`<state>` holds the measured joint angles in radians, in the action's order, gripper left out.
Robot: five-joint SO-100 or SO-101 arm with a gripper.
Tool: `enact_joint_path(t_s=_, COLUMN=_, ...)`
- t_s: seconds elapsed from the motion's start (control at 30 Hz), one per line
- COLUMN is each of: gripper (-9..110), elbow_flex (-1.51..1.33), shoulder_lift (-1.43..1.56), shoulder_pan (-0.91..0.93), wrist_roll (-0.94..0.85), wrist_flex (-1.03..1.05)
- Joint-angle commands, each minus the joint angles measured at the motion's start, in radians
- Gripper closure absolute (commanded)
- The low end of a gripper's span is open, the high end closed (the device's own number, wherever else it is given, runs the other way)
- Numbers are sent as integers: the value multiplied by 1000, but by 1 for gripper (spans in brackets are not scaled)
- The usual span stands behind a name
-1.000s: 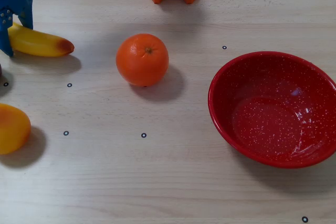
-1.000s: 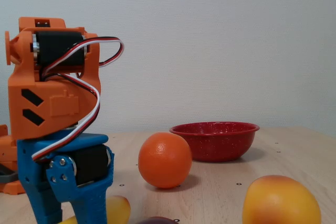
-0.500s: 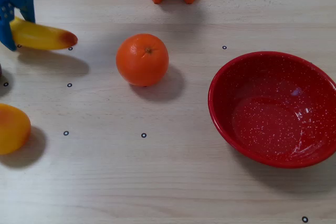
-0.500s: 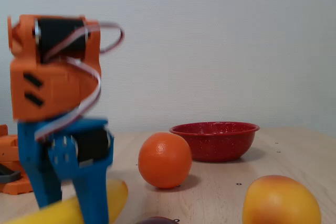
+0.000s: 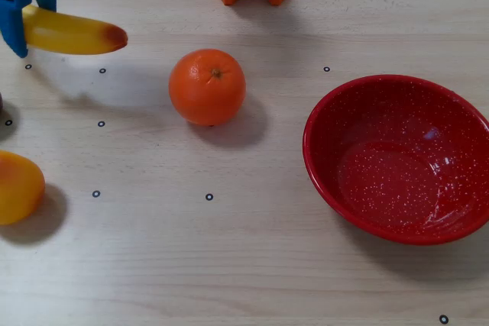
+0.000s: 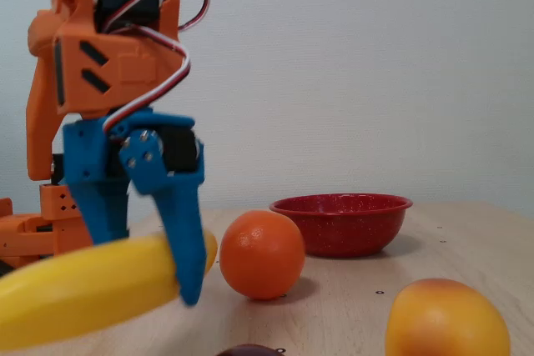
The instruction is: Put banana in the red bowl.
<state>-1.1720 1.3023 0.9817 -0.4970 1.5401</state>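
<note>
Gripper (image 6: 146, 277) closed tight on the banana (image 5: 72, 35), high off the table, far left of the orange (image 5: 207, 86) in the overhead view. Best to carry it up over the orange, not bump it, then let go low above the bowl (image 5: 397, 158). Nothing in the bowl yet.

Yellow banana (image 5: 72, 33) lifted off table, speckled red bowl (image 5: 397, 159) empty, upright

The end effector (image 5: 21, 11) grips the banana (image 5: 72, 35) above the table (image 5: 252, 265).
</note>
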Motion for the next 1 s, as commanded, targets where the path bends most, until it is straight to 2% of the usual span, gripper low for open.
enact_joint_path(t_s=0.0, gripper=102, elbow_flex=8, shoulder_lift=229, shoulder_pan=-48, wrist_roll=-15, wrist_flex=-25)
enact_joint_path(t_s=0.47, gripper=102, elbow_flex=-227, shoulder_lift=529, shoulder_pan=-212, wrist_roll=11, wrist_flex=23)
enact_joint_path(t_s=0.97, gripper=102, elbow_flex=-480, shoulder_lift=811, shoulder_pan=-453, wrist_roll=18, wrist_flex=-12)
